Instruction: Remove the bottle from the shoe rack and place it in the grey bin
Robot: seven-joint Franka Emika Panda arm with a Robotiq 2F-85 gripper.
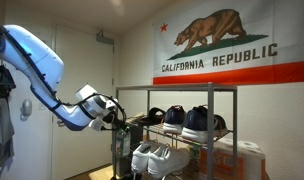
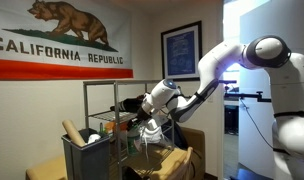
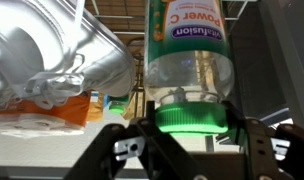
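Wrist view: the bottle (image 3: 187, 70) fills the middle of the frame. Clear body, green-and-white label reading "Power C", green cap (image 3: 192, 120) pointing back toward me.

My gripper (image 3: 192, 140) sits around that cap. The fingers (image 3: 127, 150) come up dark on either side and look closed against the cap's edges, with no gap showing between pad and plastic (the contact itself is at the very bottom of the frame, so this is a close reading, not a clean one). I count the bottle as held by its cap end.

Left of the bottle in the wrist view: a white sneaker with an orange patch below it.

In both exterior views my arm reaches in level to the shoe rack (image 1: 177, 89), gripper (image 1: 117, 115) at the rack's end post, about the height of the upper shelf.

Rack contents: dark shoes (image 1: 197, 120) on the upper shelf, white sneakers (image 1: 157, 155) below.

The grey bin (image 2: 77, 160) stands on the floor beside the rack, lower than my gripper (image 2: 142, 112) and off to one side of it. The bottle is not in it.

California flag (image 1: 232, 45) on the wall behind.
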